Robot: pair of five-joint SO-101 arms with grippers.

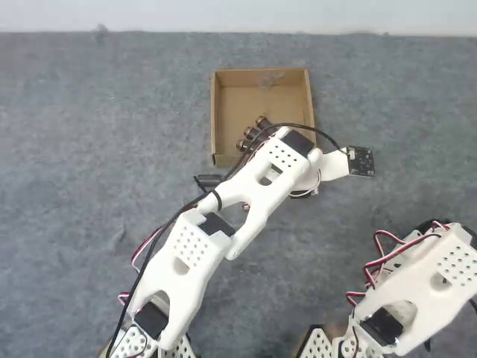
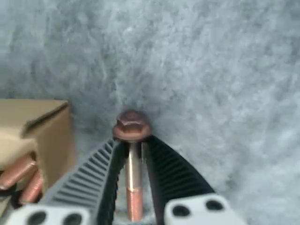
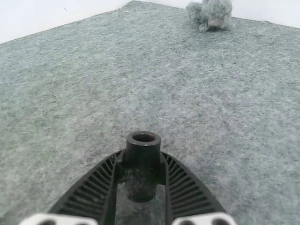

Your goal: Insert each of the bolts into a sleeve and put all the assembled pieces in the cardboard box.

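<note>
one bolt [image 2: 132, 125], copper-coloured with a hex head, sits clenched in the left gripper [image 2: 133, 143], its shank running back between the ribbed black fingers and its head poking out past their tips, above the grey felt-covered bench [image 1: 89, 149] just beside the cardboard box [image 1: 261, 89]. one black sleeve [image 3: 143, 143] is grasped upright in the right gripper [image 3: 142, 161], open bore facing up, over bare felt well apart from the box. there is one box, open-topped, and in its near corner lie at least two copper-coloured pieces [image 2: 18, 171]; the exact count cannot be told, because the left arm [image 1: 246, 194] reaches across that corner and covers part of the near wall. the right arm [image 1: 425, 291] is folded back at the bench's near right edge. a small black object [image 1: 207, 180] lies close against the left arm, too hidden to identify. one grey fluffy clump [image 3: 209, 14] rests at the far edge of the felt.
</note>
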